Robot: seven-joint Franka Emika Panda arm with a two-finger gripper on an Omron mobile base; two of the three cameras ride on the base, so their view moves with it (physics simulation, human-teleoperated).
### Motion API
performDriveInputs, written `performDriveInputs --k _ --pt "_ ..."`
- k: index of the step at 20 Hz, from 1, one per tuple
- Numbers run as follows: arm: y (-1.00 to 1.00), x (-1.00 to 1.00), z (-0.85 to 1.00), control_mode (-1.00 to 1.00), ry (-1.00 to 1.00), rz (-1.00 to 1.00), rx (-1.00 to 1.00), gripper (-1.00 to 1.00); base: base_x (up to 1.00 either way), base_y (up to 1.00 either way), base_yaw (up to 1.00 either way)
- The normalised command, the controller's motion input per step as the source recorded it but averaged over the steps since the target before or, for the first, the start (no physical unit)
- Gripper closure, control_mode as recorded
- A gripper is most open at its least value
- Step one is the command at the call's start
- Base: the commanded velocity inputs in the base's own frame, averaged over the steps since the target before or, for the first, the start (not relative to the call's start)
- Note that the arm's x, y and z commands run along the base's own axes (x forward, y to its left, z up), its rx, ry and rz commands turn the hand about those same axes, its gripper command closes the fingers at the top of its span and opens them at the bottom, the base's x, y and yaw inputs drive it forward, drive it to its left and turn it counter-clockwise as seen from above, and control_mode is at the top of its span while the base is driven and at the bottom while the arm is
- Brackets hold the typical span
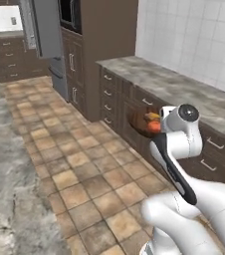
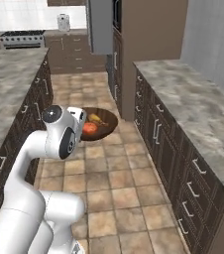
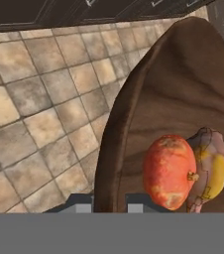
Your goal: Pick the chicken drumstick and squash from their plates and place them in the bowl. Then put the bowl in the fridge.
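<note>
My gripper (image 3: 109,204) is shut on the rim of the dark brown wooden bowl (image 3: 183,99), with one fingertip on each side of the edge. The bowl (image 1: 138,121) (image 2: 105,124) hangs in the air over the tiled floor in the aisle, just beyond my white hand. Inside it lie the orange-red squash (image 3: 168,171) (image 1: 155,127) (image 2: 89,128) and, touching it, the yellow-brown chicken drumstick (image 3: 212,166) (image 1: 151,116) (image 2: 96,119). The grey steel fridge (image 1: 47,30) (image 2: 100,25) stands far down the aisle. The plates are out of view.
A stone counter on dark drawers (image 1: 184,84) (image 2: 198,109) runs along the right of the aisle. Another counter (image 1: 0,174) (image 2: 5,74) runs along the left. A tall dark cabinet (image 1: 109,40) stands beside the fridge, and a stove (image 2: 22,37) sits at the far back.
</note>
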Motion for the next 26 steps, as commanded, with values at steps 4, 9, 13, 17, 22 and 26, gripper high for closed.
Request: performDriveInputs --k 4,9,13,17,22,26 --pt "0.0 0.0 0.0 1.0 0.0 0.0 0.0 1.0 0.71 -0.15 0.31" --pt "0.0 0.0 0.0 1.0 0.0 0.0 0.0 1.0 0.72 -0.07 0.39" --pt "0.0 0.0 0.0 1.0 0.0 0.0 0.0 1.0 0.78 -0.05 0.34" --pt "0.0 0.0 0.0 1.0 0.0 0.0 0.0 1.0 0.83 -0.05 0.25" --pt "0.0 0.0 0.0 1.0 0.0 0.0 0.0 1.0 0.86 -0.08 0.18" --pt "0.0 0.0 0.0 1.0 0.0 0.0 0.0 1.0 0.89 -0.1 0.08"
